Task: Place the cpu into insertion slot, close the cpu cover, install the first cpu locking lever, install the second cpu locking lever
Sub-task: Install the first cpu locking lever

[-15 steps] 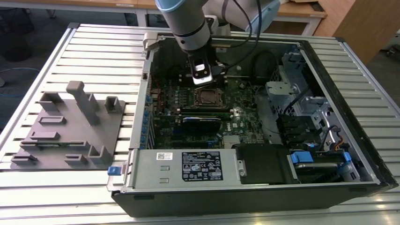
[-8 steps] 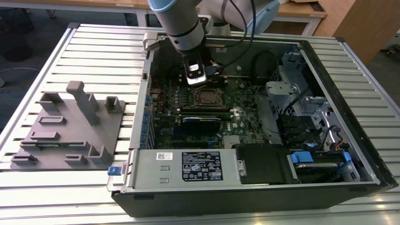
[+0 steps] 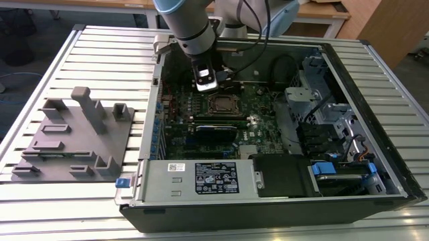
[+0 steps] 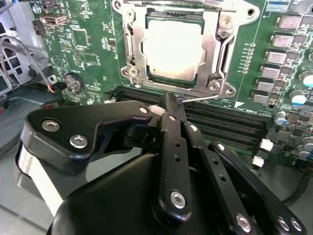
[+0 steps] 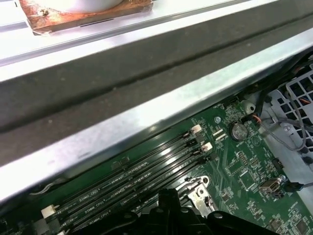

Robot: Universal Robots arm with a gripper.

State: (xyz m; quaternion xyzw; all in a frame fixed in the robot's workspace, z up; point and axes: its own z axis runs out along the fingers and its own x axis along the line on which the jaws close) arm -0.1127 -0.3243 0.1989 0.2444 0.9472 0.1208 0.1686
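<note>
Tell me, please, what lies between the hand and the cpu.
In the second wrist view, only the silvery edge of the cpu cover; a thin lever rod runs beside the hand.

Watching remotely, I see a silvery ribbed metal surface (image 3: pixel 100 50) of long slats spreading across the exterior view. Beyond it, at eleven o'clock, lies dull grey-blue floor (image 3: pixel 54 17), with a thin blue cable (image 3: pixel 17 75) at nine o'clock. Pale wooden desktops (image 3: pixel 322 11) run along twelve o'clock. A brown wooden panel (image 3: pixel 385 30) stands at two o'clock. The light is even and soft.
</note>
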